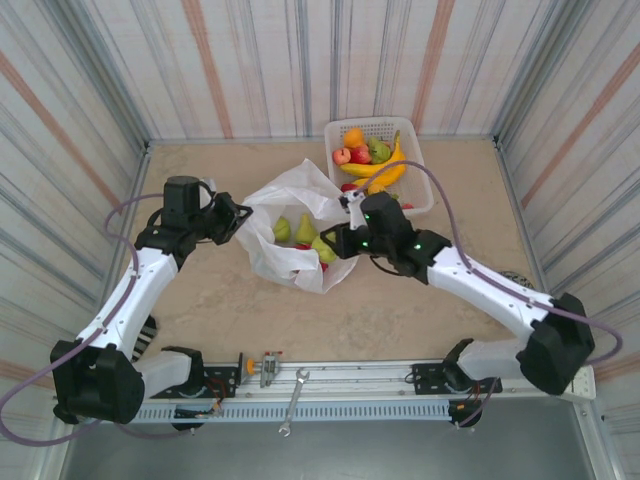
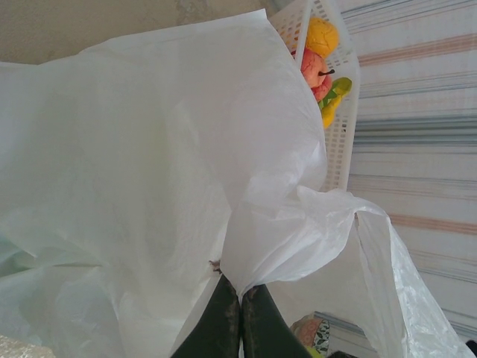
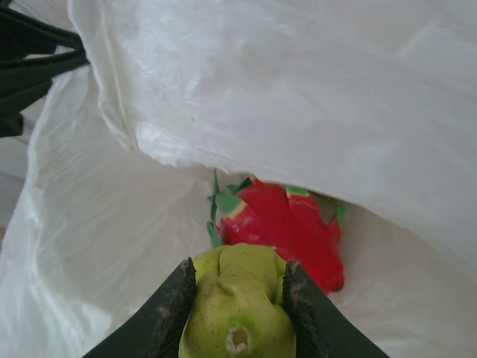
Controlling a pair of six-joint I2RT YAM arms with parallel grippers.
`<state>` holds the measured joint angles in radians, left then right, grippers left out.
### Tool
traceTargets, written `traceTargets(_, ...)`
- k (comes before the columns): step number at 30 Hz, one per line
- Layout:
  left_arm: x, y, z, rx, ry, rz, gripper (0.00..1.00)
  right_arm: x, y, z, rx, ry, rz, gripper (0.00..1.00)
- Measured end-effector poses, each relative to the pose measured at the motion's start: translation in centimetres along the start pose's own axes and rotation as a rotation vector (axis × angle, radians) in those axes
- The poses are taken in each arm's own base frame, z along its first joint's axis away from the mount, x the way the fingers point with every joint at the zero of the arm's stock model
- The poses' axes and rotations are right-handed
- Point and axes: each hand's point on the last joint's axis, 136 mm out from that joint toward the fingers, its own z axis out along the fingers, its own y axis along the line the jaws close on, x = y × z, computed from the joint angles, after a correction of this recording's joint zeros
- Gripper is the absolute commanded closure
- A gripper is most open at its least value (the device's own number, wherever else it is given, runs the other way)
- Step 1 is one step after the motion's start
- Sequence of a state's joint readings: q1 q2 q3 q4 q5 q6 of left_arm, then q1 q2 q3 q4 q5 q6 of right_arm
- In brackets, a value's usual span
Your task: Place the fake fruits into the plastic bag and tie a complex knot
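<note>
The white plastic bag (image 1: 290, 205) lies open at mid-table with three green pears (image 1: 283, 229) inside. My left gripper (image 1: 236, 218) is shut on the bag's left rim; in the left wrist view the fingertips (image 2: 240, 294) pinch a fold of the bag (image 2: 149, 149). My right gripper (image 1: 332, 244) reaches into the bag's mouth from the right, shut on one of the green pears (image 3: 238, 306). Just beyond that pear, inside the bag (image 3: 298, 89), lies a pink-red dragon fruit (image 3: 287, 224). More fake fruits sit in the basket: an orange (image 1: 353, 137), red apples (image 1: 360, 154), bananas (image 1: 385, 172).
The white lattice basket (image 1: 418, 190) stands at the back right, touching the bag; its wall (image 2: 344, 112) rises behind the plastic in the left wrist view. A wrench (image 1: 293, 400) lies on the front rail between the arm bases. Striped walls enclose the table on three sides.
</note>
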<state>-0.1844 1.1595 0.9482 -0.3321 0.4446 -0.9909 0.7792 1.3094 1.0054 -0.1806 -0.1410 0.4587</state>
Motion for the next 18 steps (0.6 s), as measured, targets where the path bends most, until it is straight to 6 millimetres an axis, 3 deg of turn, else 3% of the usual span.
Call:
traceTargets(7,-0.1,-0.4,-0.1,0.008,-0.003,0.005,1.00,-2.2,1.8,6.2,0.076,-0.074,-0.192,0.73)
traceTargets(12,-0.2,-1.0,-0.2,0.025,-0.008,0.017,1.00,-2.9,-0.7,9.9,0.215,-0.105,-0.289,0.73)
traceTargets(18,-0.2,-1.4,-0.1,0.036,-0.009,0.025,1.00,-2.6,-3.4,12.2,0.343,-0.105,-0.364,0.71)
